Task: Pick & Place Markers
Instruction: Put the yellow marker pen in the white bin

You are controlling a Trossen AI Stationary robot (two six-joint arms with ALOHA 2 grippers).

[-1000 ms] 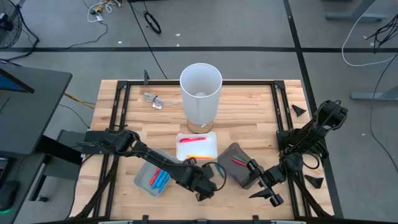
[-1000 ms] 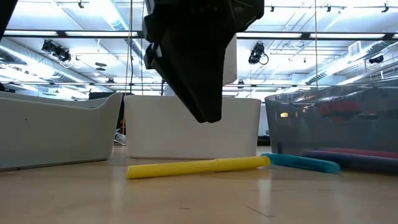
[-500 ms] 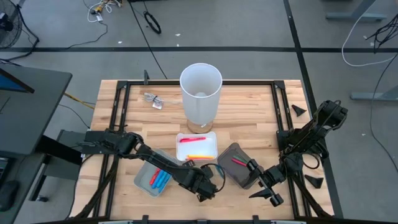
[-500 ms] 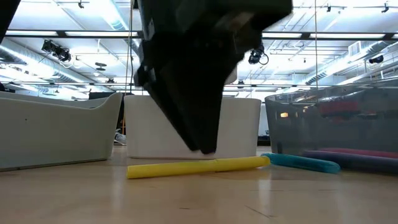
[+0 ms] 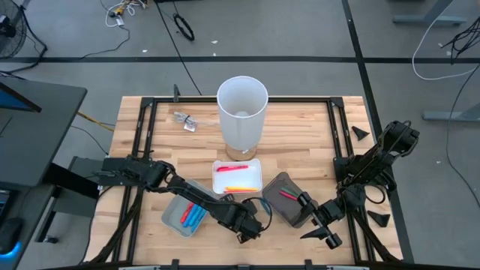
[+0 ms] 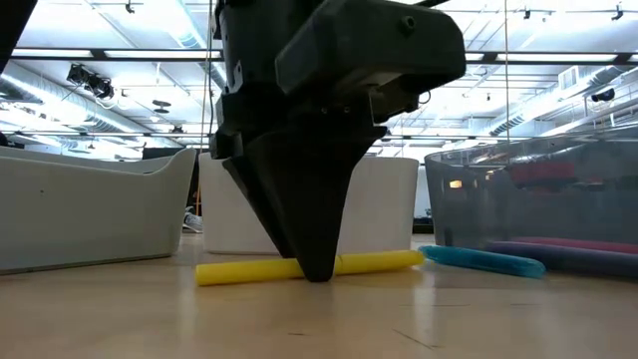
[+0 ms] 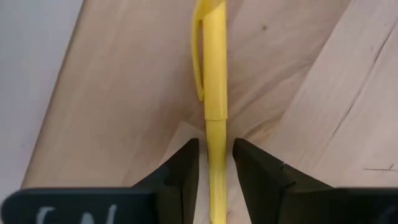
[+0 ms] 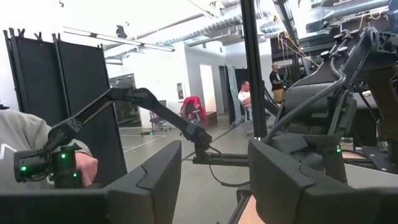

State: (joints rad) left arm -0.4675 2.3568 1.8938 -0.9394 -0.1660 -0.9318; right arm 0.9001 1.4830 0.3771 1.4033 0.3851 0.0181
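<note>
Low view: left gripper [image 6: 317,271] straddling one yellow marker [image 6: 249,269], unclenched; right gripper [image 5: 321,232] released.

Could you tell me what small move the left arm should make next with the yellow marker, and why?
Probably close the left tool on the yellow marker. The wrist view shows its two fingers straddling the marker with slim gaps either side, and the low view shows the tips down at the table, so nothing remains but to grip before lifting.
</note>
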